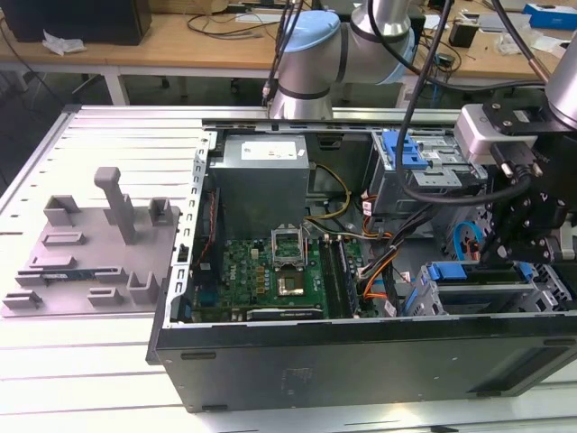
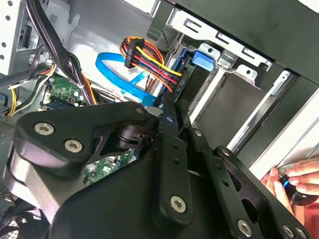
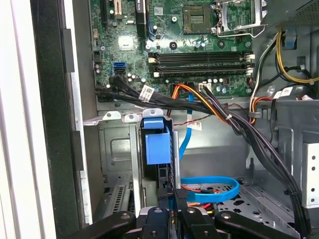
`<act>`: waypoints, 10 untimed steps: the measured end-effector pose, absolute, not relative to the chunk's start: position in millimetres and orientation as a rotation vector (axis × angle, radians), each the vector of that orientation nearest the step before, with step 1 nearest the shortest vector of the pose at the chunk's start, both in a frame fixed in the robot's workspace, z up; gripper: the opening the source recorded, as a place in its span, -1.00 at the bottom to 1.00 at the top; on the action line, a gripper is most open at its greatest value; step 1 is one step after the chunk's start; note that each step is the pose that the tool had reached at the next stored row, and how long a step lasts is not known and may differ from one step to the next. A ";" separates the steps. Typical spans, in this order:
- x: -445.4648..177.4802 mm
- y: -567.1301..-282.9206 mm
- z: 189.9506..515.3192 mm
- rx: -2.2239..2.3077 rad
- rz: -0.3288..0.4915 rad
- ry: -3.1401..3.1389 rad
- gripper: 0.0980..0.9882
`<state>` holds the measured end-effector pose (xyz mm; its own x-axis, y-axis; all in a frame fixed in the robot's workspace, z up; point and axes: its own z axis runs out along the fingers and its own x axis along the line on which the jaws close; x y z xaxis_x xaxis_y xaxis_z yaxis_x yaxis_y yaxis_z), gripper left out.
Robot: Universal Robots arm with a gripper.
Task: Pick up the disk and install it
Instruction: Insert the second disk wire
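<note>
**Disk sitting on edge in the drive cage, gripper right at it**

Disk is standing on edge in the drive cage, blue bracket facing the camera in the first wrist view. Its long axis runs down into the bay. In the exterior view that's about 4 o'clock in the case. The gripper is right at the disk's near edge, fingers closed on something thin that I can't clearly make out (can't tell if they actually touch the disk).

Around it, a blue flat cable loops just beside the fingertips, and a black cable bundle crosses the bay further in. The motherboard sits toward 9 o'clock from the cage. Someone's hand is at the case edge near the arm, so I'd say that's the thing to watch.
</note>
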<state>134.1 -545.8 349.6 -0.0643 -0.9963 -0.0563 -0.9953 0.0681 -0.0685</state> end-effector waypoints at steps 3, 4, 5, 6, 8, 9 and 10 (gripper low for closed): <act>134.2 -545.8 348.3 -2.086 -0.018 2.230 -0.86; 134.2 -545.8 347.4 -2.086 -0.017 2.230 -0.86; 134.2 -545.8 346.8 -2.086 -0.017 2.230 -0.86; 134.2 -545.8 345.7 -2.086 -0.018 2.230 -0.86; 134.2 -545.8 344.6 -2.086 -0.018 2.230 -0.86; 134.3 -545.8 343.9 -2.086 -0.018 2.230 -0.86; 134.2 -545.8 343.1 -2.086 -0.018 2.230 -0.86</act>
